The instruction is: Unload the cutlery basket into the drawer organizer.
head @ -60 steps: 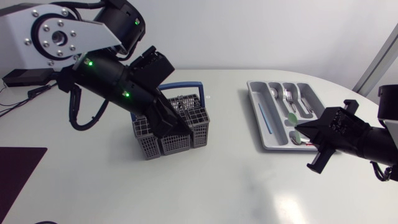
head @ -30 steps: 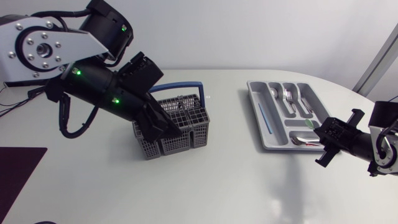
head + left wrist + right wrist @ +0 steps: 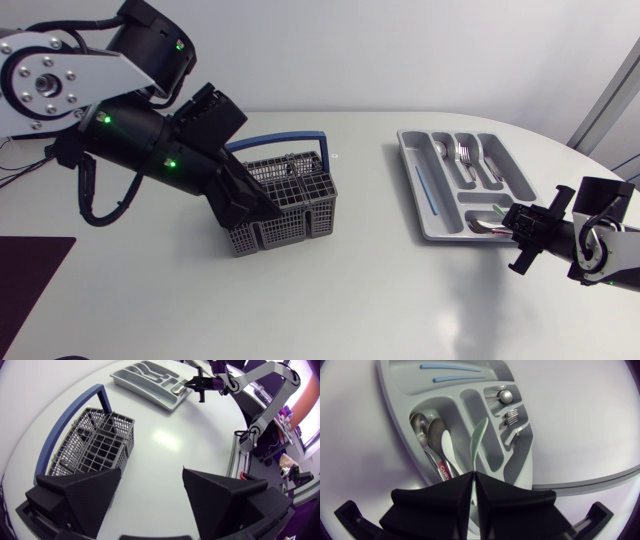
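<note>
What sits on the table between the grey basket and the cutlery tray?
Nothing: the head view shows only bare white table between the basket and the tray; the left wrist view shows the same.

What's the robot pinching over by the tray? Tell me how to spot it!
Find the grey drawer organizer on the white table's right side. The right gripper pinches a thin utensil that pokes out over the organizer. It is pale green, while the spoons beside it are silver or white.
</note>
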### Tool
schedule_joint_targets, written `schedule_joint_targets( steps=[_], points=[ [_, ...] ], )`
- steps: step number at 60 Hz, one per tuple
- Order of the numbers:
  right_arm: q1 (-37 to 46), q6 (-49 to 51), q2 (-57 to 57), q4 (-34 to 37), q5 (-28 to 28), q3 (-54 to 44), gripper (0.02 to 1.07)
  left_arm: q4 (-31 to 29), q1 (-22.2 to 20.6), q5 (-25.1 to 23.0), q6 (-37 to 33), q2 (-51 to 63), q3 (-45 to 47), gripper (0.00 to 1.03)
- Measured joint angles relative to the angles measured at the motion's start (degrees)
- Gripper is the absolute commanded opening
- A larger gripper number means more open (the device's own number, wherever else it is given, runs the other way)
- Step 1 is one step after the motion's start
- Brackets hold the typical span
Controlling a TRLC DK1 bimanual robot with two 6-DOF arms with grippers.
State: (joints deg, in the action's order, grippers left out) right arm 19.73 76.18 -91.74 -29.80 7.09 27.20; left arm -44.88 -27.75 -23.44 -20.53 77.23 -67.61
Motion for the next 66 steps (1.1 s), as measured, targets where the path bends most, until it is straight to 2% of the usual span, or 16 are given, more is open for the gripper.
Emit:
schedule_joint_targets(
  steps=[9, 21, 33, 46, 56, 66],
  points=[
    [-0.85, 0.22, -0.22, -0.42, -1.01, -0.72, 0.52, 0.00, 0.57, 0.42, -0.02, -0.72, 0.20, 0.97],
    [-1.16, 0.13, 2.23, 0.28, -1.18, -2.21, 0.65, -0.02, 1.84, 1.29, 0.00, -1.95, 0.66, 0.97],
    [-7.76, -5.64, 18.27, 15.10, -0.96, -2.38, 0.65, 0.00, 4.17, 2.56, 0.00, -4.94, 3.10, 0.97],
    [-21.73, -19.47, 28.92, 29.64, -1.09, 2.45, 0.65, 1.51, 6.27, 4.11, -0.02, -7.98, 7.54, 0.96],
    [-33.24, -30.53, 28.83, 32.52, -2.91, 8.13, 0.61, 5.05, 6.97, 6.36, 0.00, -9.01, 12.55, 0.96],
    [-42.66, -38.64, 23.41, 32.59, -4.28, 13.44, 0.61, 8.04, 9.86, 7.50, -0.15, -8.98, 14.95, 0.96]
  ],
)
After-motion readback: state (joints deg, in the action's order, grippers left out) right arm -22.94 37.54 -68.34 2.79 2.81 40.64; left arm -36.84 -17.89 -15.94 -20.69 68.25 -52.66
